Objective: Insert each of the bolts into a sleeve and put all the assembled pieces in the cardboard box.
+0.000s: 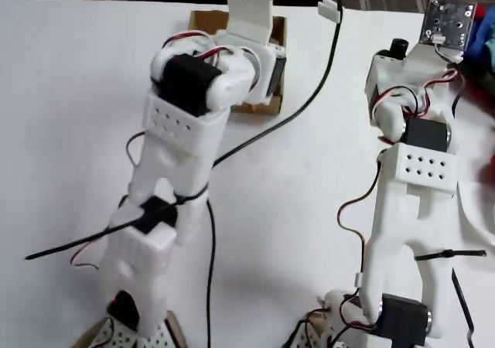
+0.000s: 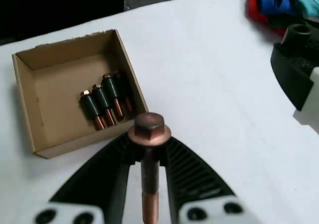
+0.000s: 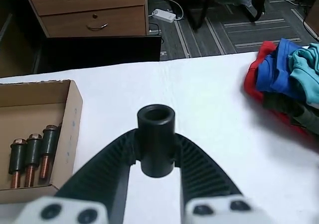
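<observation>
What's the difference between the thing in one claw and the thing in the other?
The bolt in the left gripper is copper-coloured, slim and solid, with a hexagonal head. The sleeve in the right gripper is black, thicker and hollow. Both are clamped in a gripper.

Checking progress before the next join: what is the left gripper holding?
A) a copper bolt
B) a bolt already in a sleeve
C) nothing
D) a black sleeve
A: the left gripper is shut on a bare copper bolt; the black sleeve is in the right gripper.
</observation>
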`<state>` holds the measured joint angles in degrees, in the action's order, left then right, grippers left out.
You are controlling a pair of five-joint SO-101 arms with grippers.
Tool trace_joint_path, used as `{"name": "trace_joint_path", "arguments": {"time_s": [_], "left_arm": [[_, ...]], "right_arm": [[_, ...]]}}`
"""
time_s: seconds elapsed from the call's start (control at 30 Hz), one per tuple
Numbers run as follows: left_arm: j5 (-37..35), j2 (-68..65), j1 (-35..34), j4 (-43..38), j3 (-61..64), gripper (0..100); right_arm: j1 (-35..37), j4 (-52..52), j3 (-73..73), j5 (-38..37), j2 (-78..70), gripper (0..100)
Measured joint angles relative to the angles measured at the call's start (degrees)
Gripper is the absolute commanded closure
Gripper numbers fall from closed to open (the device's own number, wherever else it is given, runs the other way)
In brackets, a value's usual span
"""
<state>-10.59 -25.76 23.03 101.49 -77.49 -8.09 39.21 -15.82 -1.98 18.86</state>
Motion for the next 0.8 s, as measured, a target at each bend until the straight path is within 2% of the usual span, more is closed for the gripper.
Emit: {"name": "trace_joint_path", "arguments": {"time_s": [0.27,0.37,0.5,0.63,0.8], "left_arm": [[-2.9,22.8,-0.4,-0.2,25.8,97],[-2.9,31.8,-3.0,-5.0,37.9,97],[-2.9,42.2,-8.3,-17.6,55.9,97],[-2.9,54.1,-9.6,-30.7,75.0,97],[-2.9,69.7,-9.8,-51.1,99.2,97]], "right_arm": [[1.7,0.0,0.0,0.0,0.0,97.8],[5.6,0.0,0.0,0.0,0.0,97.8],[12.8,-0.1,-0.4,0.0,0.0,97.8],[17.8,-0.9,-2.0,0.0,0.4,97.8],[21.7,-11.3,-10.5,0.0,0.7,97.8]]}}
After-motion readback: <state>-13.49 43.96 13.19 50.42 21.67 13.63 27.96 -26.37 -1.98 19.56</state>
